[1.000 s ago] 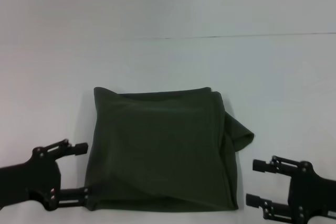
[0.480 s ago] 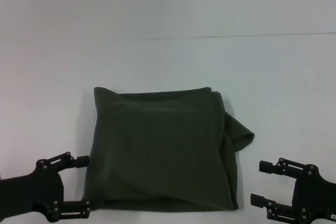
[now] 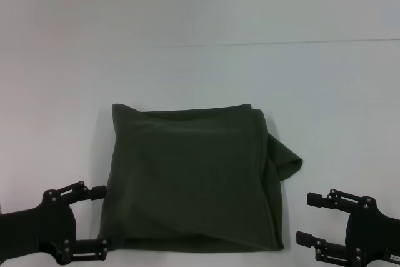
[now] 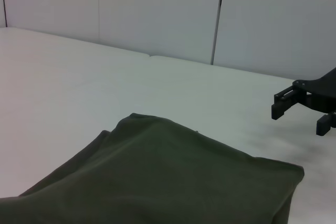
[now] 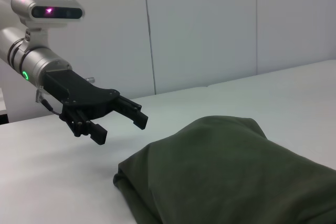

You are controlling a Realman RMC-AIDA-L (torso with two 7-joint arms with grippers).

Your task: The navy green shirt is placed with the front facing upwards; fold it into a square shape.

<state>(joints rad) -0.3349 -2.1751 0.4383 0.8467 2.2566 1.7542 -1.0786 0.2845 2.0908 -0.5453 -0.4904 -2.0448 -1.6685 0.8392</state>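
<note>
The navy green shirt lies folded into a rough square on the white table, plain green side up, with no print showing. A flap of cloth sticks out past its right edge. My left gripper stands open just off the shirt's near left corner with nothing between its fingers. On the other side my right gripper is open too, a little clear of the near right corner. The left wrist view shows the shirt and the right gripper beyond it. In the right wrist view, the left gripper hovers beside the shirt.
The white table stretches bare around and behind the shirt, with a thin seam across its far part. Pale wall panels stand behind the table.
Both grippers have sunk slightly since a second ago, the left one staying by the shirt's corner. The shirt has not moved.
</note>
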